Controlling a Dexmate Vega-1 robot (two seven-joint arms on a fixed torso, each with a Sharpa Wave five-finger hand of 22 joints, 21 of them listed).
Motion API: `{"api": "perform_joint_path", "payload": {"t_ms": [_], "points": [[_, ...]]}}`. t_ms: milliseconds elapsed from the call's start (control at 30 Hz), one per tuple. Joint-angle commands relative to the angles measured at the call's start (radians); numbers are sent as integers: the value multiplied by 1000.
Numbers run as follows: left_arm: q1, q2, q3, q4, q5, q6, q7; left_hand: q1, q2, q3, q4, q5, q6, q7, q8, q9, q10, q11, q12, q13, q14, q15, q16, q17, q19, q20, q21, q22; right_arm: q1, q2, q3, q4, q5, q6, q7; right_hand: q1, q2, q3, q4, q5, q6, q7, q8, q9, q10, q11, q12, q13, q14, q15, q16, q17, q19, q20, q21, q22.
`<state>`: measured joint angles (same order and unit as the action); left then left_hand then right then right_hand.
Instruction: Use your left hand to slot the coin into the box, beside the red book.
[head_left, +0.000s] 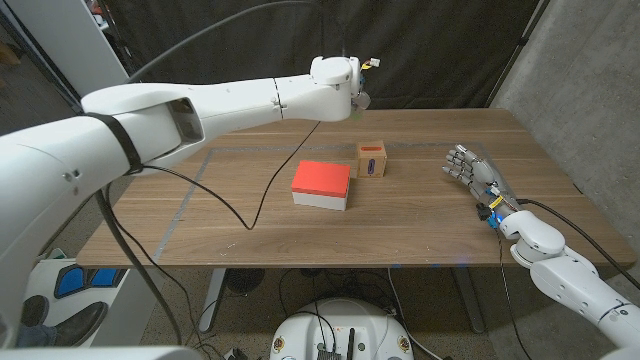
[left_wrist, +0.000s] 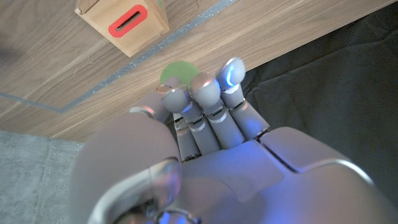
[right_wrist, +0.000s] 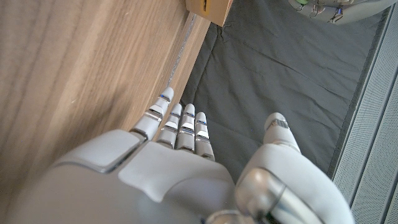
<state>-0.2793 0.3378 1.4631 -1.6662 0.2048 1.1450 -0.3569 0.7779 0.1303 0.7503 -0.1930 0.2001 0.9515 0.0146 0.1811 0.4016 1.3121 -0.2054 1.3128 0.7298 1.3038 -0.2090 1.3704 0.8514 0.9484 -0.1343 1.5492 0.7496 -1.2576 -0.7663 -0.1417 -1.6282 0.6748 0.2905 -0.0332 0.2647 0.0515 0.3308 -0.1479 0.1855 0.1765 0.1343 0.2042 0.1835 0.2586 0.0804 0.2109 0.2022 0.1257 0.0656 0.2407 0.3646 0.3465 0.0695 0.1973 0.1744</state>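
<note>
The left hand (head_left: 357, 97) is raised over the far part of the wooden table (head_left: 250, 235), beyond the box (head_left: 371, 159) and slightly to its left side as the robot sees it. In the left wrist view the left hand's fingers (left_wrist: 205, 93) are curled together with their tips against a small green coin (left_wrist: 178, 73), which shows as a round disc just past the fingertips; the coin appears held there, though the thumb's contact is hidden. In that same view the box lies apart from the coin, its top face carrying a dark slot ringed in red (left_wrist: 127, 19). The coin is in the air, not touching the box or the table. The box is a small cardboard cube, standing just beside the red book (head_left: 321, 185), at the book's far right corner; whether the two touch cannot be told. The book lies flat near the table's middle, red cover up, white page edges facing the robot. A black cable (head_left: 268, 195) crosses the table on the book's left. The right hand (head_left: 472, 172) is well to the right of the box, near the table's right edge, fingers straight and close together, holding nothing; the right wrist view confirms the extended fingers (right_wrist: 180, 127) alongside the table surface.
</note>
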Motion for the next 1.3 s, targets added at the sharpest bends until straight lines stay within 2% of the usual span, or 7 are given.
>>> {"api": "perform_joint_path", "payload": {"t_ms": [33,367,967,1300], "points": [[46,-55,6,-9,-15,130,112,14,-5,6,2,7,56,57,6,2,6,-2,5,9,0,-5,12,-4,6,-79,2,0,-5,-9,3,0,4,-1,8,3,8,3,-4,1,6,-5,-4,6,9,-4,-3,4,11,1,3,2,11,2,6,4],[77,-97,-14,36,-79,147,214,16,-4,10,4,8,55,58,7,8,6,-1,5,14,-1,-4,24,-5,7,-79,6,10,-7,-11,1,3,9,-1,18,3,8,2,-4,1,6,-4,-4,6,9,-5,-3,4,12,-2,4,2,13,2,6,4],[86,-177,-6,172,-151,90,275,12,0,12,5,7,51,60,4,7,5,1,0,10,-4,-4,34,0,3,-79,2,6,-24,-25,16,-5,11,-8,12,4,8,2,-4,1,6,-4,-4,6,7,-4,-4,4,13,-2,3,3,14,2,6,4],[106,-200,-14,201,-162,84,303,11,3,14,5,7,48,62,6,9,1,0,1,14,-3,-4,43,6,4,-79,3,4,-24,-23,17,-1,11,-6,15,4,8,2,-4,1,7,-4,-4,6,9,-5,-4,4,13,0,3,3,14,1,6,4]]}}
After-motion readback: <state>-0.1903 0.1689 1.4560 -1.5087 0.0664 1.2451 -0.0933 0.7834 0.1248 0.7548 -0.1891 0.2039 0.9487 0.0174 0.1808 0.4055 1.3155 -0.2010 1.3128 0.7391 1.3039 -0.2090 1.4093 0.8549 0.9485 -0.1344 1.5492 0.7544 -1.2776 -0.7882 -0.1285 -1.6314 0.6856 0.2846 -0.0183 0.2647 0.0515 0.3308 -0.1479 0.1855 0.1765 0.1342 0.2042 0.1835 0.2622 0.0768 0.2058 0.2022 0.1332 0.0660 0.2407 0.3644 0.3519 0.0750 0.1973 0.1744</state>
